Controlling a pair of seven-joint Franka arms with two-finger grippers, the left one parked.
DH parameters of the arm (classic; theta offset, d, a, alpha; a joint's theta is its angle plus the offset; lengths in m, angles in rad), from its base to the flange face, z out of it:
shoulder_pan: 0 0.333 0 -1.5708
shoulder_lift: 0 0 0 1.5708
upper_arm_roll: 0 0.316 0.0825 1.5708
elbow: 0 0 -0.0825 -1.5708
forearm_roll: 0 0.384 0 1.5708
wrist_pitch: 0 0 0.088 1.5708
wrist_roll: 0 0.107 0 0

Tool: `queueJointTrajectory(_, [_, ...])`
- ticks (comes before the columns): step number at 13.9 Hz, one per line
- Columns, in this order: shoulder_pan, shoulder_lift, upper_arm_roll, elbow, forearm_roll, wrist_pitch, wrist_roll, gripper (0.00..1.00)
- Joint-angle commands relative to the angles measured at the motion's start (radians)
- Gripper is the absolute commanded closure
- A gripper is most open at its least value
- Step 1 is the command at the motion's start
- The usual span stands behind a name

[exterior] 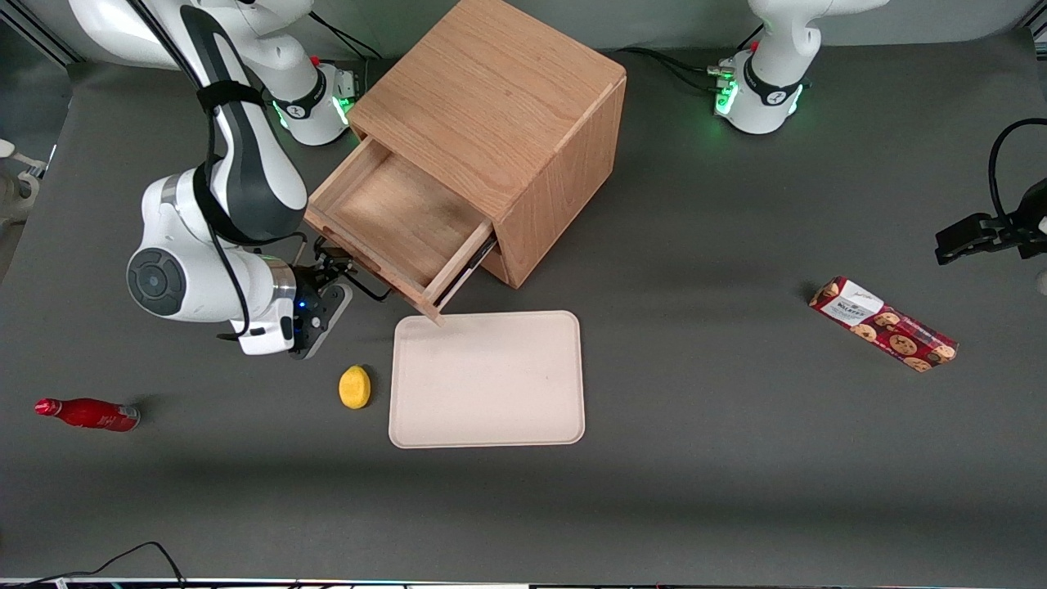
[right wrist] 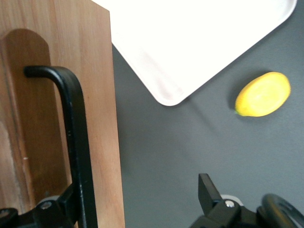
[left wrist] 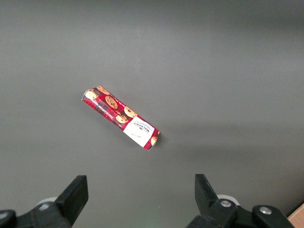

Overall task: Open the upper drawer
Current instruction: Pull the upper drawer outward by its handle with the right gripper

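The upper drawer [exterior: 401, 225] is seen pulled well out of the oak cabinet [exterior: 507, 123], above the tray [exterior: 487, 379] corner. The tool [exterior: 339, 274] is spread, fingers either side of the black handle [right wrist: 76, 137].

Upper drawer [exterior: 401, 233] light oak, pulled well out, black bar handle [right wrist: 76, 137]
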Motion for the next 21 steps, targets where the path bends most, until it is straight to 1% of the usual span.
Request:
queueJointTrajectory(1, [-0.022, 0.040, 0.002, 0.058, -0.027, 0.000, -0.033, 0.00])
queueJointTrajectory(5, [-0.053, 0.072, 0.000, 0.097, -0.027, 0.000, -0.102, 0.00])
queueJointTrajectory(9, [-0.077, 0.075, -0.001, 0.111, -0.030, 0.001, -0.104, 0.00])
queueJointTrajectory(11, [-0.087, 0.084, -0.001, 0.126, -0.048, 0.001, -0.105, 0.00])
queueJointTrajectory(16, [-0.096, 0.087, -0.001, 0.135, -0.047, 0.000, -0.107, 0.00])
queueJointTrajectory(21, [-0.094, 0.066, 0.000, 0.213, -0.039, -0.025, -0.084, 0.00])
